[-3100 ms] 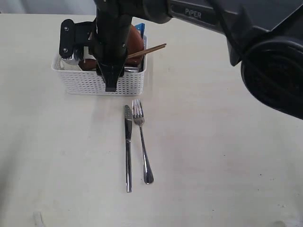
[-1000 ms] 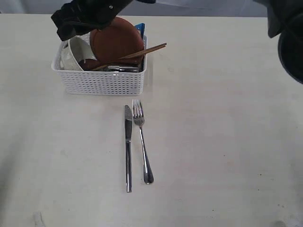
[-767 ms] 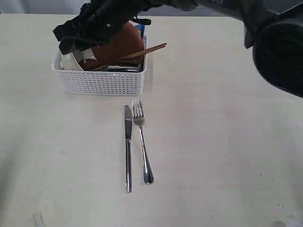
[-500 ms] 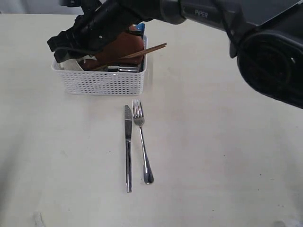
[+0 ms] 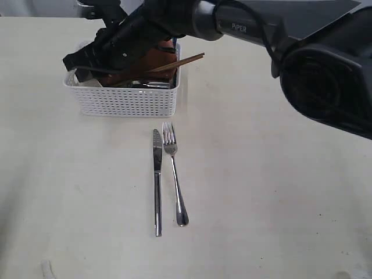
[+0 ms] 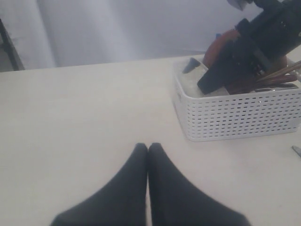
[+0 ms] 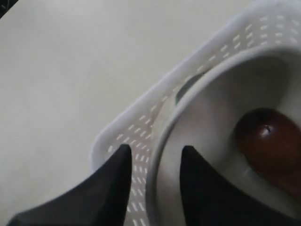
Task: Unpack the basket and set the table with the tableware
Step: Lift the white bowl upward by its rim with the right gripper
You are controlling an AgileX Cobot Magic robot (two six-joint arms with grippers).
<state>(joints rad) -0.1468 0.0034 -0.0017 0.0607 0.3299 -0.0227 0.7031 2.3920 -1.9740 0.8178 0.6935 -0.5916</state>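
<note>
While the basket [image 5: 125, 102] stands near the far edge of the table [image 5: 261, 203], the right gripper [image 7: 155, 150] reaches into its left end, where the off-white bowl [image 7: 225, 94] leans against the perforated wall. Its two jaws stand apart, one outside the rim of the bowl and one inside; a small gap seems to remain on both sides, so nothing is held yet. A dark red-brown spoon [image 7: 268, 141] lies inside the bowl. The left gripper [image 6: 147, 148] hovers over bare table beside the basket with its jaws pressed together and empty. The knife [image 5: 157, 180] and the fork [image 5: 174, 174] lie side by side in front of the basket.

The bowl is probably stiff, smooth, rather heavy and breakable. The rim is the only free place to pinch, and the loose spoon may slide out if the bowl tilts.
</note>
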